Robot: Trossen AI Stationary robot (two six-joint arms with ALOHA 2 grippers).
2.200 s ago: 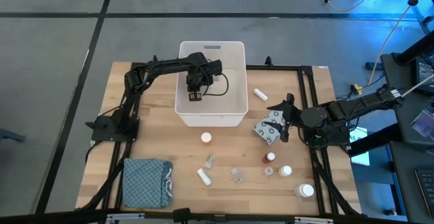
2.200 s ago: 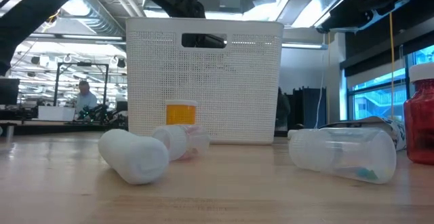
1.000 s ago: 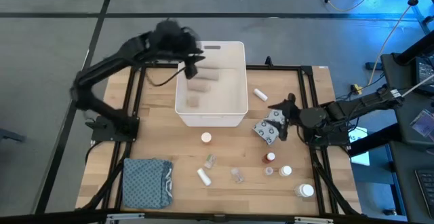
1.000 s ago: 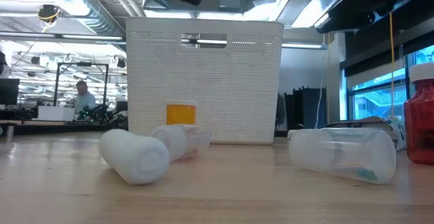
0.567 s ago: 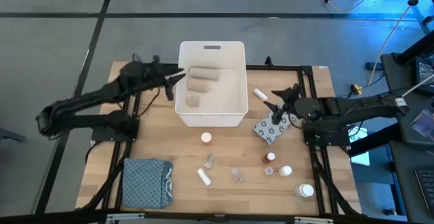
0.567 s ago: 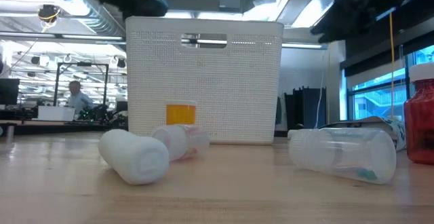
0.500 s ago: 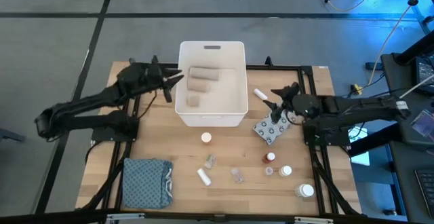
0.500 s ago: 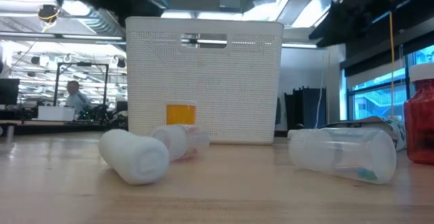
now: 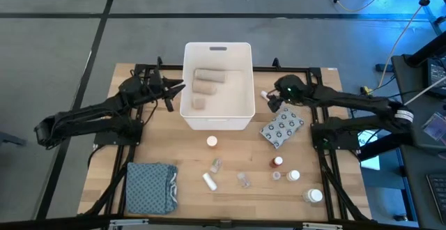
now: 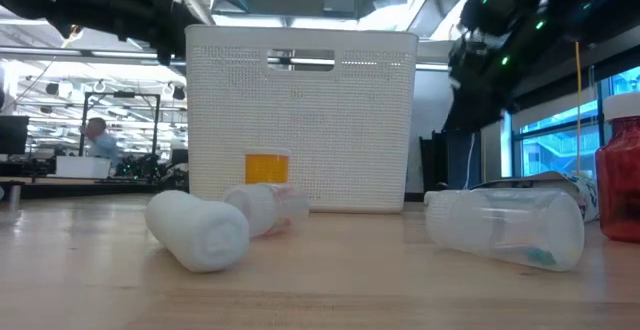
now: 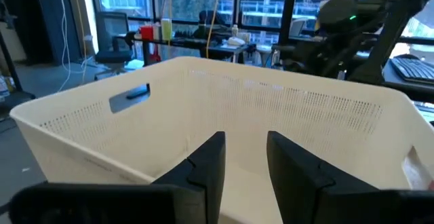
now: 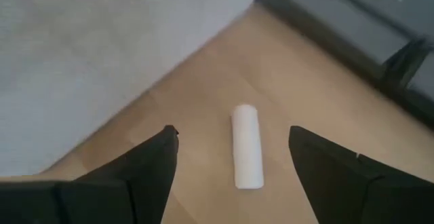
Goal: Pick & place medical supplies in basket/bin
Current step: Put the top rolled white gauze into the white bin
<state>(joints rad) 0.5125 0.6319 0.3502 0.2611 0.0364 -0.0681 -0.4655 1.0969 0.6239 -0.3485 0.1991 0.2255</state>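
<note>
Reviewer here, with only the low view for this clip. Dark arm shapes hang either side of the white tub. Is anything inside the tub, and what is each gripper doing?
Observer: The white tub holds beige bandage rolls.
Operator: And the right gripper?
Observer: The right gripper is open, hovering over a small white cylinder on the wood beside the tub.
Operator: The left one?
Observer: The left gripper is outside the tub's left wall, holding nothing, with a narrow gap between its fingers.

left gripper [image 9: 174, 93] empty, fingers narrowly apart, right gripper [image 12: 234, 161] fingers spread wide
</note>
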